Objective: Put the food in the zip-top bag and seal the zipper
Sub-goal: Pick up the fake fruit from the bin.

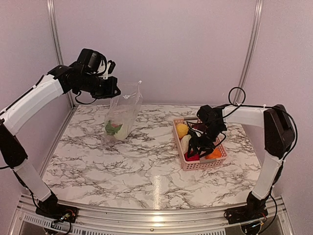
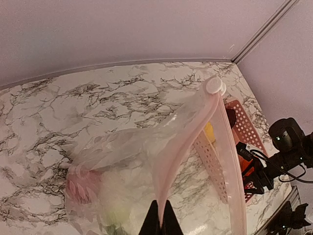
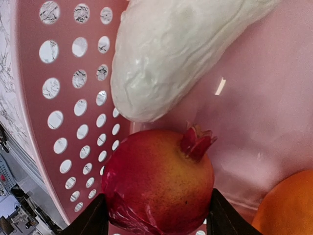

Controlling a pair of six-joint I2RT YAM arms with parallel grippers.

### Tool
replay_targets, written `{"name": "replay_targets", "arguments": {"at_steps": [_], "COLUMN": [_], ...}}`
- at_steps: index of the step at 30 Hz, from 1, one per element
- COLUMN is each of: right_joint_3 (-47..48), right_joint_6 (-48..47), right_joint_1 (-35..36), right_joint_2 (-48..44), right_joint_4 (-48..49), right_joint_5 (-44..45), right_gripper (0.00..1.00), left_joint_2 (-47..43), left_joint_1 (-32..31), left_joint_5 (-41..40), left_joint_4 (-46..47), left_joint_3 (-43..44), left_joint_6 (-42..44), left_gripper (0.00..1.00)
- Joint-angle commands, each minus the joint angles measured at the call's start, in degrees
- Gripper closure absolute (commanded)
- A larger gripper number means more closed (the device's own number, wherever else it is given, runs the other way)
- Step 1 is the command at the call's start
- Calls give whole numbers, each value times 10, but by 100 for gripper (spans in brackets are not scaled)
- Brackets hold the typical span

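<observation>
Marble table's (image 1: 122,166) basket (image 3: 63,98) holds pomegranate (image 3: 159,183), clasped by right end effector (image 3: 156,203).

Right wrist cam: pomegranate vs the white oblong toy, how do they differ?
The pomegranate is round, red-yellow, with a crown; the white oblong toy is long, pale and wrinkled. The pomegranate sits between the fingers of the right gripper; the white oblong toy lies beyond them, unflanked. Both are in the pink basket, not bagged.
</observation>
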Motion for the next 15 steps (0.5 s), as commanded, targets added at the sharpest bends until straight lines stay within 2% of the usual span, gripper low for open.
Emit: {"name": "replay_targets", "arguments": {"at_steps": [1, 7, 15], "right_joint_3": [32, 102, 223], "right_joint_6": [4, 21, 35], "right_joint_1": [0, -2, 14], "right_joint_2": [-17, -51, -82], "right_joint_4": [-7, -33, -5], "right_joint_5": [25, 75, 72], "right_gripper": [45, 47, 48], "left_joint_2": [14, 25, 35], "left_joint_1": [-1, -1, -1], "left_joint_5": [30, 49, 64], "left_joint_4": [-5, 6, 17], "left_joint_3": [-4, -7, -10], "left_joint_6": [-13, -25, -35], "left_gripper": [100, 100, 100]}}
